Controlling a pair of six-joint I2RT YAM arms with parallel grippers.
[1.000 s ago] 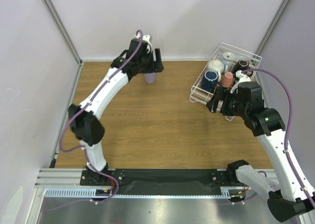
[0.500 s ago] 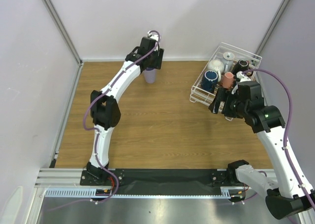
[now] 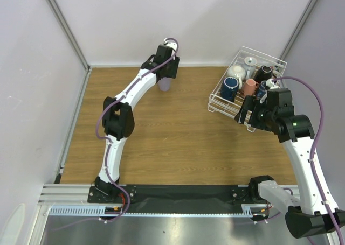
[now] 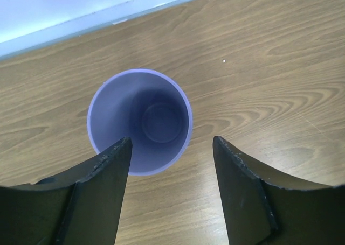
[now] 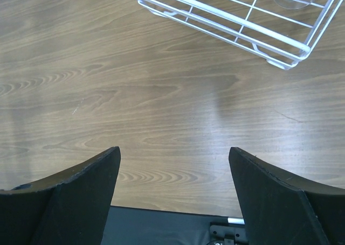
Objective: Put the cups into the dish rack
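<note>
- Lavender tumbler upright on the wooden table, mouth up, long axis vertical, close to the far wall and well apart from the dish rack
- Bare wood all round the tumbler; rack in the far right corner, holding navy cup, terracotta cup and black mug
- Left gripper above the tumbler, spread wide, gripping nothing; one finger overlaps the rim in view, contact impossible to tell
- Right gripper wide apart over bare wood, just beside the rack's near edge, holding nothing
</note>
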